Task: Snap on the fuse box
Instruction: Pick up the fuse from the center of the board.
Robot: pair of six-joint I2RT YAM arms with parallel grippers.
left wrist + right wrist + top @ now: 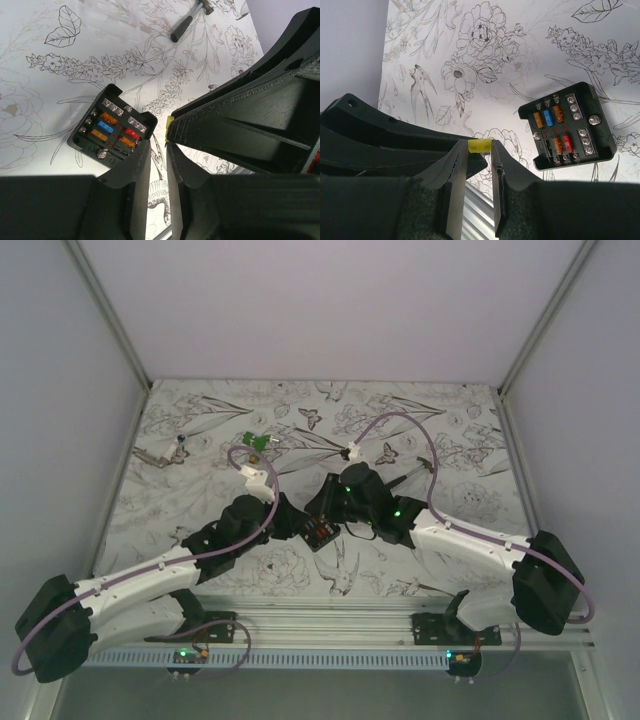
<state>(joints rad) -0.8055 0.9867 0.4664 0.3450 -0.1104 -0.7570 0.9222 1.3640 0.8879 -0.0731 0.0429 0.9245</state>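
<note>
Fuse box (567, 127) open; right claw (479, 149) pinches yellow piece (480, 145), perhaps fuse.

From above, most of the fuse box (321, 535) shows. The green piece (258, 442) is too small to make out. Only the tip of a yellow bit (480, 146) peeks out between the right fingers (507, 167). A black-handled tool (186, 24) is cut off by the top edge of the left wrist view
</note>
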